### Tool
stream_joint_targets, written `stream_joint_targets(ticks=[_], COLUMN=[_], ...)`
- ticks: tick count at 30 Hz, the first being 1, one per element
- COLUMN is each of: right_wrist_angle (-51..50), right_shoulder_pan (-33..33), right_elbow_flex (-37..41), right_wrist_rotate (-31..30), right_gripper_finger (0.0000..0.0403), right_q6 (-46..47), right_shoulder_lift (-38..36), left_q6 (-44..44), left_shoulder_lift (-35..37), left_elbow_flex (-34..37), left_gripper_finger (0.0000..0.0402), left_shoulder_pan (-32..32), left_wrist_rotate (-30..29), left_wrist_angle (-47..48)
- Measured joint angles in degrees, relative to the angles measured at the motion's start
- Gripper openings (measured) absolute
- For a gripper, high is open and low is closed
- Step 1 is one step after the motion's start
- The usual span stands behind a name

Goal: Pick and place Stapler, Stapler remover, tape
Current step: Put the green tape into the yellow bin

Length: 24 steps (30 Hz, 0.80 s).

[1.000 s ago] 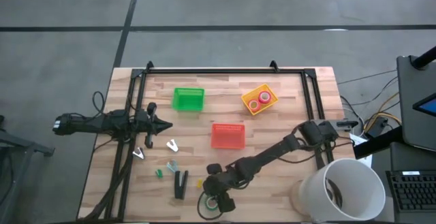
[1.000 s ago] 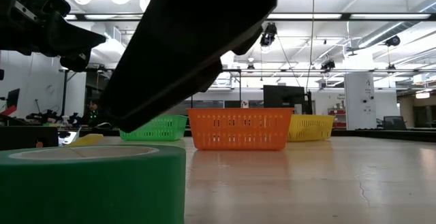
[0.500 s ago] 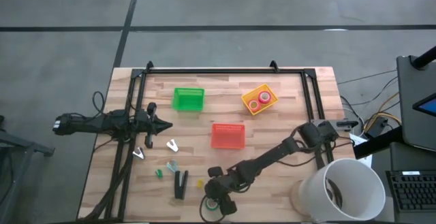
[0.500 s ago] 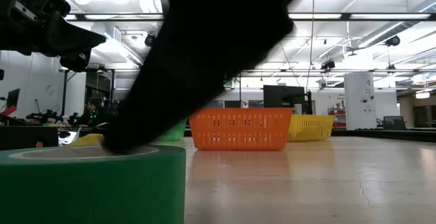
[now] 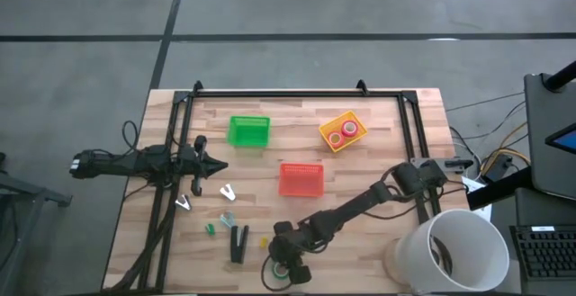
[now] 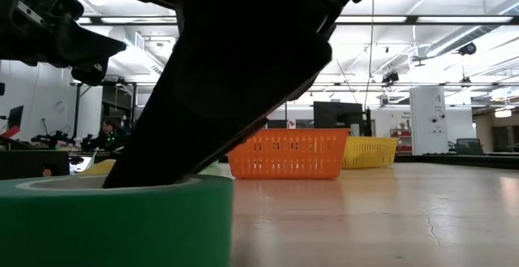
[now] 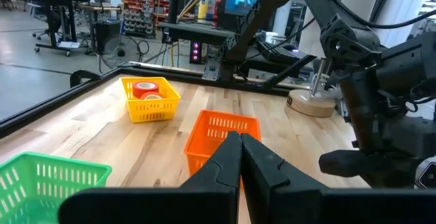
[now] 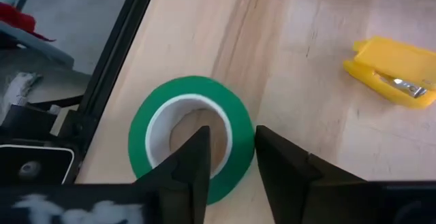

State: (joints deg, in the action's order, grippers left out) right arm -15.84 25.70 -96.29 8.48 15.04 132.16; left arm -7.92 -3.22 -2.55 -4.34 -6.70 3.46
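A green tape roll with a pale core lies flat near the table's near edge and fills the low view's foreground. My right gripper is open just above it, one finger in the hole and one outside the wall. Two red/orange rolls sit in the yellow basket. The black stapler lies flat left of the right gripper, with a small yellow piece beside it. My left gripper is shut and waits at the table's left. My right gripper comes at the green roll from above, pointing down. One finger stands inside the hole and the other outside, with the ring's wall between them. I cannot tell whether either finger touches the wall. The roll lies flat on the table.
The green basket and orange basket stand mid-table. Small green and pale pieces lie left of the stapler. A white bucket stands at the near right corner. A black frame runs along the far and side edges.
My right gripper has sunk toward the green roll near the table's near edge. In the low view its finger hung above the roll before and now dips into the hole. The left arm has kept still.
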Motion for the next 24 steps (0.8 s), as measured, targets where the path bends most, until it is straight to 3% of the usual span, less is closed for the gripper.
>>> stream_joint_targets(ticks=[8, 14, 24], right_wrist_angle=[-2.5, -7.7, -25.9], right_shoulder_pan=[-1.0, -2.6, -4.7], right_elbow_flex=[0.1, 0.1, 0.2], right_wrist_rotate=[-1.8, -3.6, -24.1], right_gripper_finger=[0.0039, 0.0032, 0.0037], right_q6=[-2.6, -2.4, -4.6], right_shoulder_lift=[-1.9, -6.9, -18.7], left_q6=[0.0, 0.0, 0.0], left_shoulder_lift=[0.0, 0.0, 0.0], left_elbow_flex=[0.0, 0.0, 0.0], left_gripper_finger=[0.0010, 0.0010, 0.0010], left_shoulder_pan=[0.0, 0.0, 0.0], left_wrist_rotate=[0.0, 0.0, 0.0], left_wrist_angle=[0.0, 0.0, 0.0])
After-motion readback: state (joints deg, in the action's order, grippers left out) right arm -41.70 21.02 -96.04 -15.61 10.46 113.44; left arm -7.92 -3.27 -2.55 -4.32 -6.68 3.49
